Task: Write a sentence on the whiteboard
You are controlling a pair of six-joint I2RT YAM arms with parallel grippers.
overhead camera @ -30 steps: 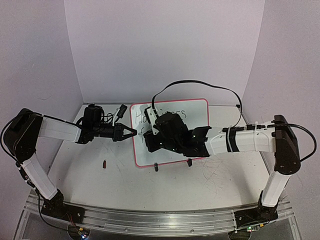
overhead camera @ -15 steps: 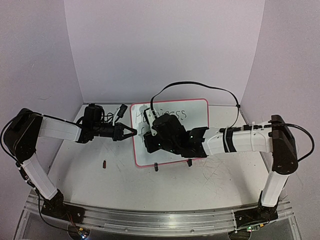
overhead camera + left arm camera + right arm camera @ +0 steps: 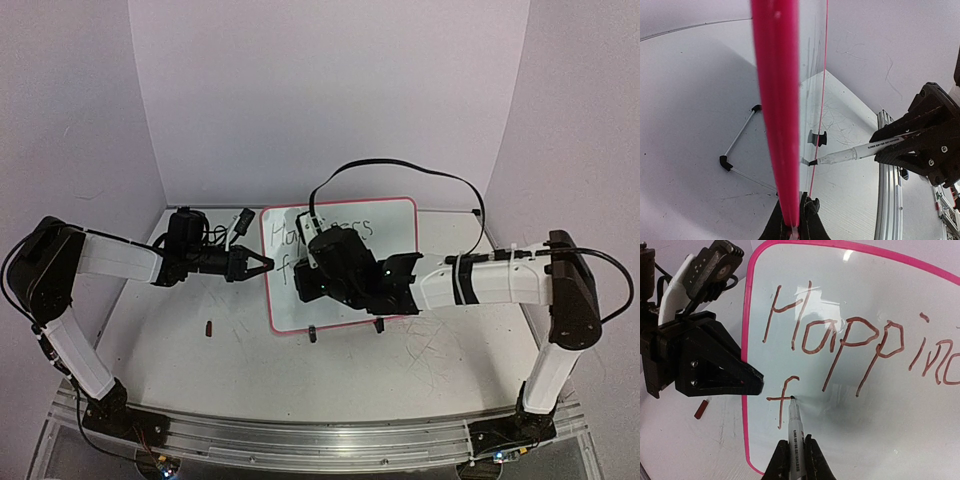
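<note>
The right gripper [image 3: 795, 457], closed on the marker [image 3: 794, 425], has shifted slightly rightward. The tip rests at the "f" of the sentence [image 3: 840, 337], so the second line is just begun. The left gripper [image 3: 258, 265] clamps the whiteboard [image 3: 395, 225] edge at frame centre.

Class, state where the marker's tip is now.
Right wrist view: the marker tip touches the whiteboard at the f's crossbar, near its left frame.

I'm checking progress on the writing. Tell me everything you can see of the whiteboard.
The whiteboard is glossy white with a pink frame and rounded corners, propped up on two black clip feet. The left claw is shut on its left edge. It bears "Happiness", partly hidden, and an "f" below, where the pen tip touches.
</note>
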